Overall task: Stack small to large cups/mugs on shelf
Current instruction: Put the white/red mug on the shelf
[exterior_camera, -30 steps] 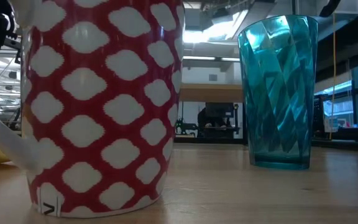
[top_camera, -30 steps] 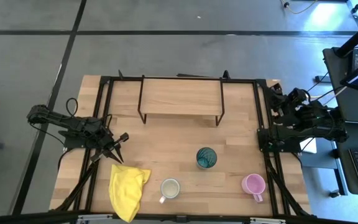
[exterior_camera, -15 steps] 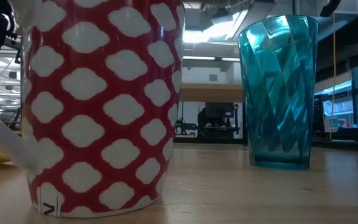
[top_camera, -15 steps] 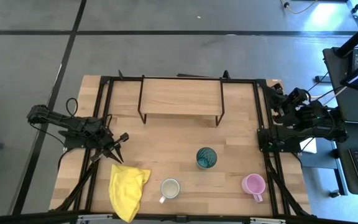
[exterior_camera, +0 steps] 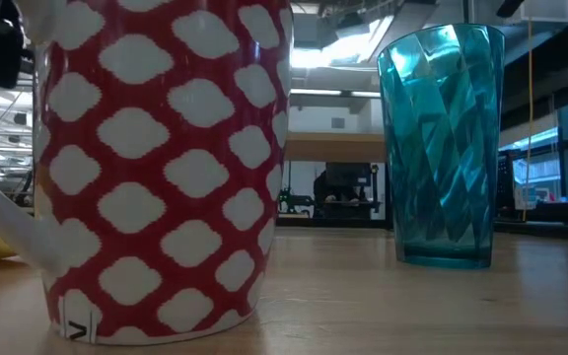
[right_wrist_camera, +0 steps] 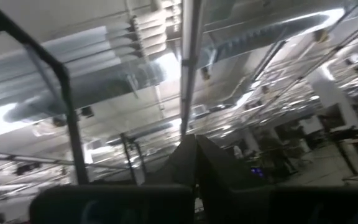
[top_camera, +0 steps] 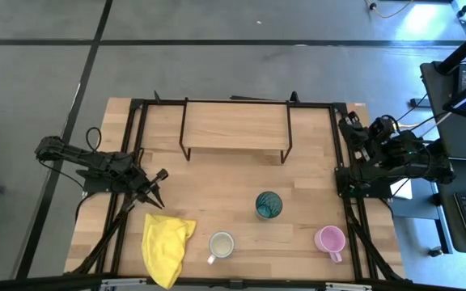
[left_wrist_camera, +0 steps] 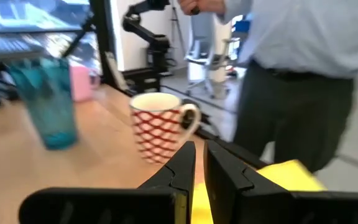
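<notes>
Left gripper point(top_camera: 158, 179), fingers nearly closed and empty, well apart from white mug point(top_camera: 221, 245).

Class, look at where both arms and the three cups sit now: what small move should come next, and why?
Probably the left gripper should open and ease toward the white mug, the cup nearest it. Its jaws look nearly shut, all three cups stand on the table, and the shelf is bare. The right gripper is moving high above the table's edge.

A red-and-white lattice-patterned mug point(exterior_camera: 156, 168), a faceted teal cup point(exterior_camera: 440, 143), a pink mug point(top_camera: 328, 239), a yellow cloth point(top_camera: 166, 246).
</notes>
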